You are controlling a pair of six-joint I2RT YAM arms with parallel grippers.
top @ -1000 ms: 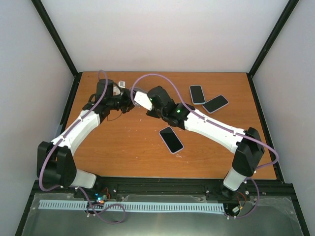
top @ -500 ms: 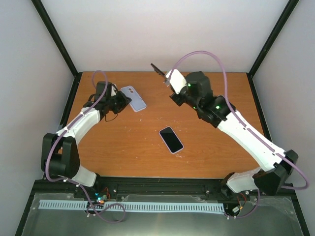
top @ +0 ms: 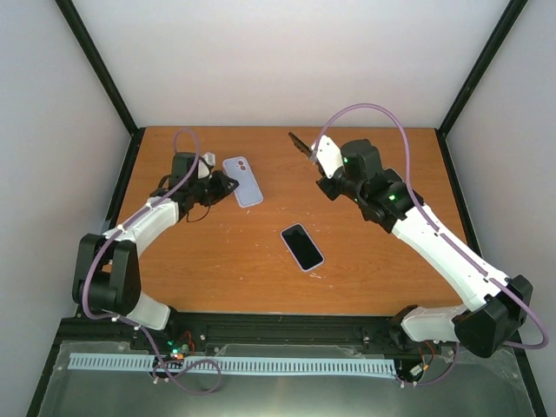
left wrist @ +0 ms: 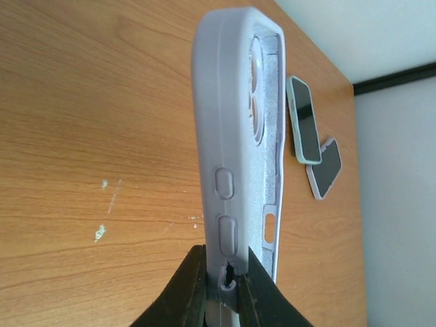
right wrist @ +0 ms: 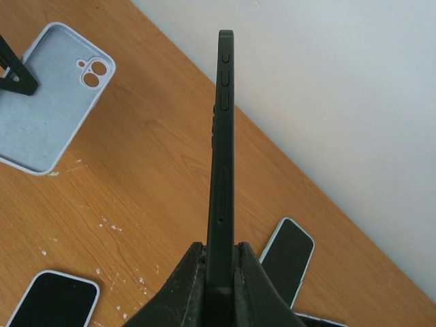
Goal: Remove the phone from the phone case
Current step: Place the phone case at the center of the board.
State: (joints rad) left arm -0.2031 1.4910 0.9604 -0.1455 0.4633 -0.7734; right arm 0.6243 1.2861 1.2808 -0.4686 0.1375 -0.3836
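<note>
The empty lilac phone case (top: 241, 181) is held above the back left of the table, its long side pinched in my shut left gripper (top: 221, 185). In the left wrist view the case (left wrist: 235, 136) stands on edge, its hollow inside facing right, with my left gripper (left wrist: 223, 272) clamped on its long side. The bare black phone (top: 301, 142) is up in the air at back centre, gripped by my shut right gripper (top: 320, 155). The right wrist view shows the phone (right wrist: 221, 136) edge-on between the jaws of my right gripper (right wrist: 221, 255), and the case (right wrist: 48, 102) far to the left.
A cased phone (top: 302, 246) lies screen up mid-table. Two more phones (left wrist: 303, 119) (left wrist: 325, 167) lie at the back right, hidden under the right arm in the top view. Black frame posts (top: 130, 139) stand at the table's back corners.
The two grippers were together at the case; the right one has pulled the black phone out and carried it up and to the right. The left gripper keeps the empty case.
</note>
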